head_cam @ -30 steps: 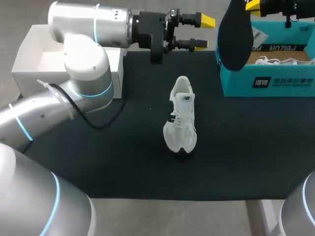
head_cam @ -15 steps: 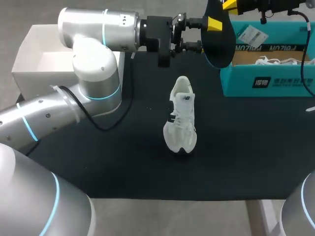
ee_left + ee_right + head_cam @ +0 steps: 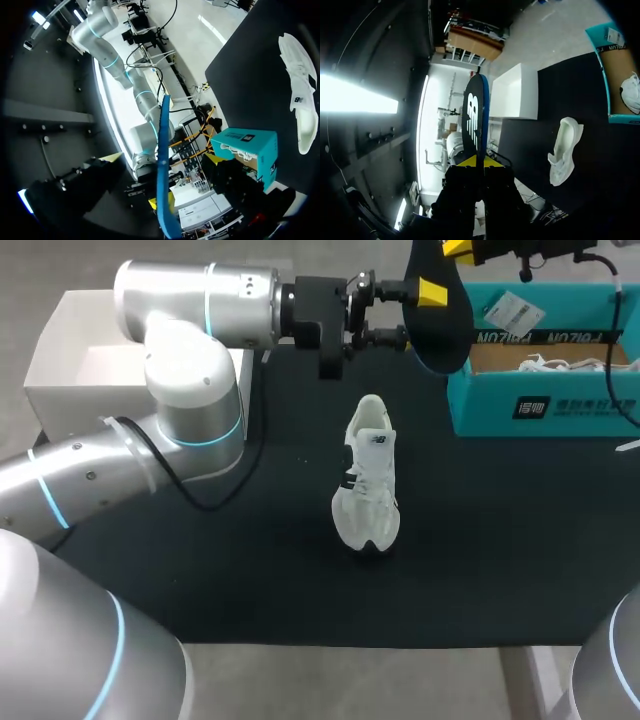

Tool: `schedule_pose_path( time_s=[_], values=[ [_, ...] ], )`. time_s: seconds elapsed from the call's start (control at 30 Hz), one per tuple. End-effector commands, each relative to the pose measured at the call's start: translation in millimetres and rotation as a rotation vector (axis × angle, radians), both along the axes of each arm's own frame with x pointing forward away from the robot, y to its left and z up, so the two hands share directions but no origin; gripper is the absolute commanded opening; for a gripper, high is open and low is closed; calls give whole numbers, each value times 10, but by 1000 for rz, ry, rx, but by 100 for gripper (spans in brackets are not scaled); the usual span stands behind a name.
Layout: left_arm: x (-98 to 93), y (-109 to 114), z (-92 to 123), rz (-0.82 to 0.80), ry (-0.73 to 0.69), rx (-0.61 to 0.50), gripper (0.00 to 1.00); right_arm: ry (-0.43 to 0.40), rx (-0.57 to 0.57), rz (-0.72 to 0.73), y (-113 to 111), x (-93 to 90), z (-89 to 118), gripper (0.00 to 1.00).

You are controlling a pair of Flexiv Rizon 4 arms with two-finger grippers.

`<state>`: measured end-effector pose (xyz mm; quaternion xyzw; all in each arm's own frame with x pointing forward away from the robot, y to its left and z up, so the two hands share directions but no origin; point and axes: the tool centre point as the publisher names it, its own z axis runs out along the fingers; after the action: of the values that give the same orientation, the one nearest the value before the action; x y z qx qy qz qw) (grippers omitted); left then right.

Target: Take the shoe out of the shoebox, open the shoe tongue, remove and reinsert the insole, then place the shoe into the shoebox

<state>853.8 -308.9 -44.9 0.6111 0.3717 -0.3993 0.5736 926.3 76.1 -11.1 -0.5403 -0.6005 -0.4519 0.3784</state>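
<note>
Open: black tabletop [image 3: 200,570] around white lace-up shoe [image 3: 368,475].
Blocked: teal cardboard shoebox [image 3: 575,408] far right, white open box [image 3: 88,370] far left.

Bright, even light, faint shadows

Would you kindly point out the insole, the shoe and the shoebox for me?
insole [image 3: 446,340]: head view, dark lower half.
shoe [image 3: 368,478]: head view, laced middle.
shoebox [image 3: 482,412]: head view, teal front wall.

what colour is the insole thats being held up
The insole has a black face with a white logo and is blue along its edge. The right wrist view shows it best.
</note>
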Motion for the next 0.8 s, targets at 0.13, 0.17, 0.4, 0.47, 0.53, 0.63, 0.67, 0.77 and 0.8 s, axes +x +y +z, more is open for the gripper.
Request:
schedule_pose_path(
  time_s=[0.13, 0.17, 0.4, 0.47, 0.53, 0.63, 0.67, 0.77, 0.8],
  values=[
    [20, -53, -39, 13, 7, 11, 100, -5, 20, -7, -20, 55, 21, 0],
    [20, -53, -40, 15, 7, 10, 100, -3, 21, -8, -24, 65, 9, 0],
    [33, -46, -69, 33, 14, -6, 100, 12, 23, 3, 56, 76, -50, 0],
    [43, -80, -84, 37, 5, 3, 100, 21, 26, 0, 82, 81, -81, 0],
    [35, -95, -92, 52, -15, 7, 100, 29, 37, -16, 98, 68, -117, 0],
    [29, -85, -94, 71, -28, -3, 100, 42, 35, -12, 134, 24, -173, 0],
    [34, -72, -99, 81, -32, -5, 100, 45, 34, -10, 141, 7, -186, 0],
    [65, -30, -115, 112, -44, 7, 100, 51, 32, -8, 134, -35, -202, 0],
    [78, -14, -120, 112, -38, 5, 100, 52, 32, -8, 125, -52, -202, 0]
  ],
)
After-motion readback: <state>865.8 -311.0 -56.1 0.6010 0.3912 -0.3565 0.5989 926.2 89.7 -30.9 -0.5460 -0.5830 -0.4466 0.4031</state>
